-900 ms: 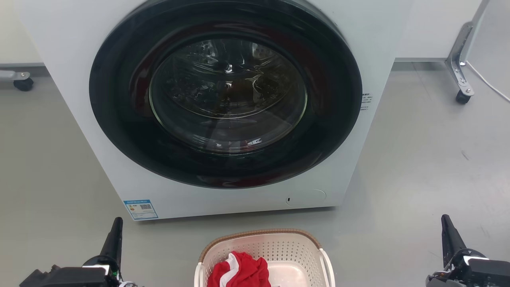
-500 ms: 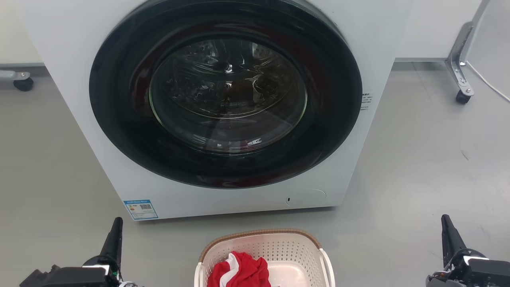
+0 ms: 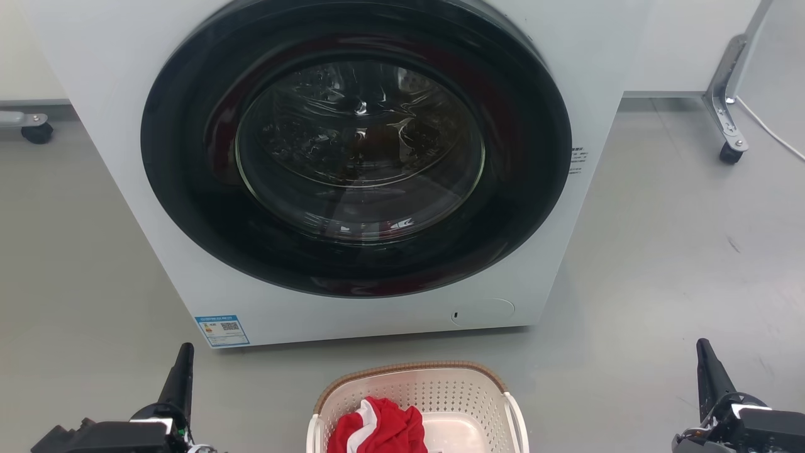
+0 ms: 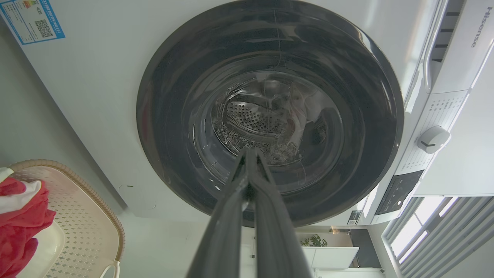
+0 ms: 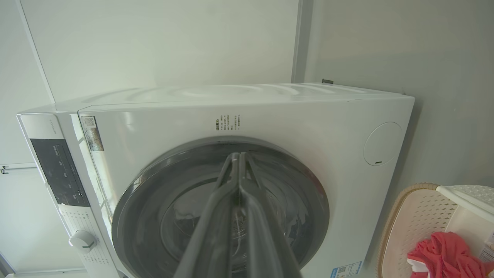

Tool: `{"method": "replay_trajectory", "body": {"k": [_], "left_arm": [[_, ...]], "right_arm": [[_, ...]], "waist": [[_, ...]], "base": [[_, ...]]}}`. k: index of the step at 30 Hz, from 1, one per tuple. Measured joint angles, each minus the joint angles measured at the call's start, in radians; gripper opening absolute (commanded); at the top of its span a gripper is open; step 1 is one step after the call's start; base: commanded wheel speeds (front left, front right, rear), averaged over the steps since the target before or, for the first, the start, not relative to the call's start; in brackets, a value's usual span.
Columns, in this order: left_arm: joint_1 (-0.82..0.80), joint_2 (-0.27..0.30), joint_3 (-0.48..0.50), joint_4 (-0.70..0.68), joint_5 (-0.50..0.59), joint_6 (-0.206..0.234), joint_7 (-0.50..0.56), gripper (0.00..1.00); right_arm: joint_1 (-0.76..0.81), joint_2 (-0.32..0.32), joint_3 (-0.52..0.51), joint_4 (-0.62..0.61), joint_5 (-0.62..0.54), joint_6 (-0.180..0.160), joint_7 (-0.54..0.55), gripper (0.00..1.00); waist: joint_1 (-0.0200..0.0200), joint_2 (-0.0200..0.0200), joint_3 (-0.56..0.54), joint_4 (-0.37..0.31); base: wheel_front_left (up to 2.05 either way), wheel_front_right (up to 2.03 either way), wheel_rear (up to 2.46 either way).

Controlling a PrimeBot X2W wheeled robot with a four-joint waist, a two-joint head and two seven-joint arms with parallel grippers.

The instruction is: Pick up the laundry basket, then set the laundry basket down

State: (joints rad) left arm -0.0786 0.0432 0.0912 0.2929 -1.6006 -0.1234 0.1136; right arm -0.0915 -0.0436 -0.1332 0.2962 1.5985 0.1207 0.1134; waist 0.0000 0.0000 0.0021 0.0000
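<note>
In the left wrist view the left gripper [image 4: 250, 155] has its jaws pressed together at the tips, with nothing between them and nothing touching them. In the right wrist view the jaws of the right gripper [image 5: 237, 156] are likewise closed on nothing. In the head view the two grippers sit at the lower left [image 3: 183, 360] and lower right [image 3: 705, 360] corners, fingers pointing up the frame, each well apart from the laundry basket [image 3: 409, 367].

The one laundry basket stands on the grey floor [image 3: 660, 251] at the bottom centre of the head view, between the grippers and just below the front of the single white washing machine [image 3: 94, 94]. Its brown rim curves across the top, and its two white handles show on either side. One red and white garment [image 3: 377, 428] lies inside it. The machine's round dark door [image 3: 355, 151] is closed. Two castors show on the floor, one at the upper left edge [image 3: 36, 133] and one at the upper right [image 3: 731, 153].
</note>
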Motion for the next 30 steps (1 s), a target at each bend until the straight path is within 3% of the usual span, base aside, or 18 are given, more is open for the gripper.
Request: {"method": "replay_trajectory", "body": {"k": [30], "left_arm": [[0.000, 0.000, 0.000, 0.000, 0.000, 0.000, 0.000, 0.00]], "right_arm": [[0.000, 0.000, 0.000, 0.000, 0.000, 0.000, 0.000, 0.00]], "waist": [[0.0000, 0.0000, 0.000, 0.000]], "base": [[0.00, 0.00, 0.00]]}}
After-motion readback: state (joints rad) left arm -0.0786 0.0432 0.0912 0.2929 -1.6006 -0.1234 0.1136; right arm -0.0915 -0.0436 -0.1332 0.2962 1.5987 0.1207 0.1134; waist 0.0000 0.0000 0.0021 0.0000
